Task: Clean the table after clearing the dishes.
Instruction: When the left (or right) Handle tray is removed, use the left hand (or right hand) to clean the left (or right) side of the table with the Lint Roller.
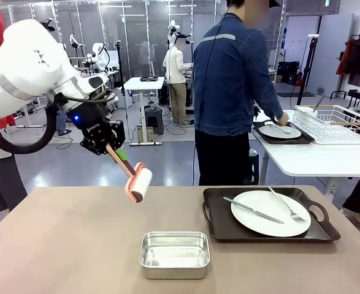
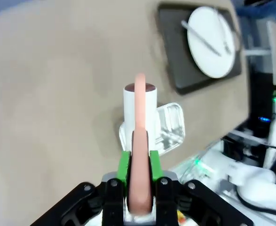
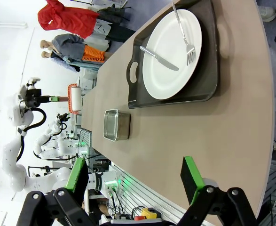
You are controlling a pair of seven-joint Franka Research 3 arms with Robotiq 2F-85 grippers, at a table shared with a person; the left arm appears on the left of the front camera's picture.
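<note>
Nearest the robot's side, the right gripper [image 3: 133, 173] hangs above the table's [image 1: 75, 245] near edge, its jaws spread wide with nothing between them. A small steel pan [image 1: 174, 254] sits near the middle of the near edge of the beige-brown top. Just beyond it to the right lies a dark tray [image 1: 218, 228] carrying a white plate [image 1: 259, 205], with a knife [image 1: 253, 210] and fork [image 1: 286, 206] laid across the plate. Over the far left of the table, the left gripper [image 1: 115, 149] is clamped on the salmon handle of a lint roller [image 1: 137, 182], whose white roll hangs clear of the top. Beyond the far edge a person [image 1: 232, 79] in a denim jacket is turned to a white side table [image 1: 314, 160] at the far right, one hand [image 1: 282, 119] at a second tray [image 1: 299, 141] with a plate on it, beside a wire rack [image 1: 336, 122].
</note>
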